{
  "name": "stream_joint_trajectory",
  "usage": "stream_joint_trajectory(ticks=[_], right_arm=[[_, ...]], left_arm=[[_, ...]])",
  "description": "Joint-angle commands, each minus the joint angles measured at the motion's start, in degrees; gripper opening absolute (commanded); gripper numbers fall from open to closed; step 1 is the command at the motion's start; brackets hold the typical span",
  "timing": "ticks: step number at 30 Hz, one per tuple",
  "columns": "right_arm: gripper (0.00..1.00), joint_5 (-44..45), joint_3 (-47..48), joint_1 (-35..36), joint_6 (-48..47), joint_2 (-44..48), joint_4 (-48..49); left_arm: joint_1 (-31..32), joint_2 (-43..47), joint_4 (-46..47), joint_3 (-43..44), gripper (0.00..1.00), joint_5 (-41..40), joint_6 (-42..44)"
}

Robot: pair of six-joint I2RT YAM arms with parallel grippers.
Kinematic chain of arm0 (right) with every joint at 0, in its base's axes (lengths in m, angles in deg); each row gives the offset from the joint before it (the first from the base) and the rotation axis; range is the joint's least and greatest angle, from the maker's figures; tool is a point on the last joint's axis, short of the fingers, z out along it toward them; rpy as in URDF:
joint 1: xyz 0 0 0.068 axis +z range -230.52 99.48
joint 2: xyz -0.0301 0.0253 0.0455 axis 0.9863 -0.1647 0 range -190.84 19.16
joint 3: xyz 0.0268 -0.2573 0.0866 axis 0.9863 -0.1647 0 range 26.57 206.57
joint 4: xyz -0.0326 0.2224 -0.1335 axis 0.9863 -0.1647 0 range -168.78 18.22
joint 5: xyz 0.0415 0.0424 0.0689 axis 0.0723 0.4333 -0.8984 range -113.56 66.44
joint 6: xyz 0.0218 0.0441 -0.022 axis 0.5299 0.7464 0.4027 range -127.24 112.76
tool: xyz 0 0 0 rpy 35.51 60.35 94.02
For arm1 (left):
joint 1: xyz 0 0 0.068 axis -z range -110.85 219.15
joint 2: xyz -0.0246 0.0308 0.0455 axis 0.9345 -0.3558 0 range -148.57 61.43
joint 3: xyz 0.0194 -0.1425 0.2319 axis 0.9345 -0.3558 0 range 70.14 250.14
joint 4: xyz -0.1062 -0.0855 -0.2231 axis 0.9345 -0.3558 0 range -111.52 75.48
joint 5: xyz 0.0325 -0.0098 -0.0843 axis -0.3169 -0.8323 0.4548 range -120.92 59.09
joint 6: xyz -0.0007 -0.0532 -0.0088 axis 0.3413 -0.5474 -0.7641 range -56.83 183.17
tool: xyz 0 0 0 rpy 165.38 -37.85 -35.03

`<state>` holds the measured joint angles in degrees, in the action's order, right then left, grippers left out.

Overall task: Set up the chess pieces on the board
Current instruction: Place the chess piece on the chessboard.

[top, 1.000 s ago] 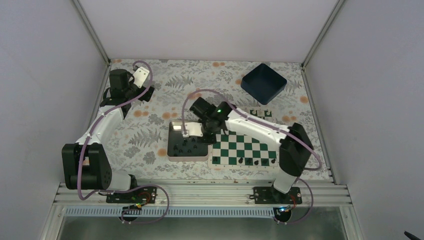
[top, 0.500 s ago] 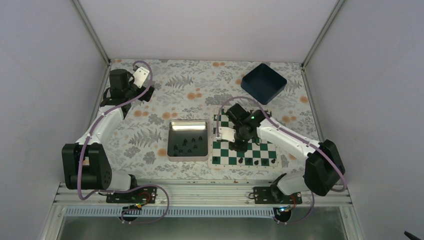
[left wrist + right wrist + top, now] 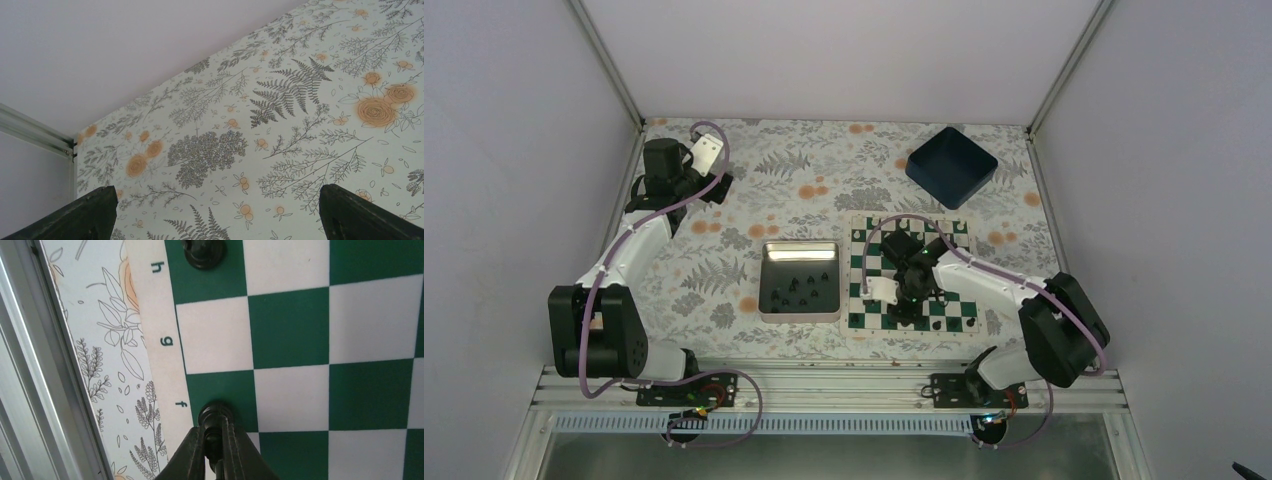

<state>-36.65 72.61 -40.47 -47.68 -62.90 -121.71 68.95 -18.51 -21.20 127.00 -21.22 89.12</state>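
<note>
The green and white board (image 3: 944, 268) lies right of centre. My right gripper (image 3: 908, 310) is low over its near edge, shut on a black chess piece (image 3: 215, 421) whose base is on or just above the green square at file "f". Another black piece (image 3: 202, 251) stands on the "h" square. A few black pieces (image 3: 938, 324) stand along the board's near row. Several more black pieces (image 3: 798, 288) lie in the silver tin (image 3: 801, 316). My left gripper (image 3: 714, 185) is open and empty over the floral cloth at the far left; its fingertips (image 3: 95, 212) frame bare cloth.
A dark blue bin (image 3: 951, 165) stands at the back right beyond the board. The silver tin sits just left of the board. The metal rail (image 3: 30, 365) runs along the table's near edge, close to the board's border.
My right arm swung from over the tin to the board, then drew back to the board's near edge with the piece. The left arm has not moved.
</note>
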Motion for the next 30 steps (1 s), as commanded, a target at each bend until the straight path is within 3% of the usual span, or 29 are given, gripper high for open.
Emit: stream_joint_trajectory(ticks=[1,30], right_arm=[[0.08,-2.7,1.5,0.0,-0.9,-0.3,1.8],[0.09,-1.9,2.4,0.0,-1.8,-4.0,0.8]], left_arm=[[0.1,-0.9,0.0,0.9,1.0,0.2,0.1],[0.1,-1.4,0.0,0.8,1.0,0.0,0.2]])
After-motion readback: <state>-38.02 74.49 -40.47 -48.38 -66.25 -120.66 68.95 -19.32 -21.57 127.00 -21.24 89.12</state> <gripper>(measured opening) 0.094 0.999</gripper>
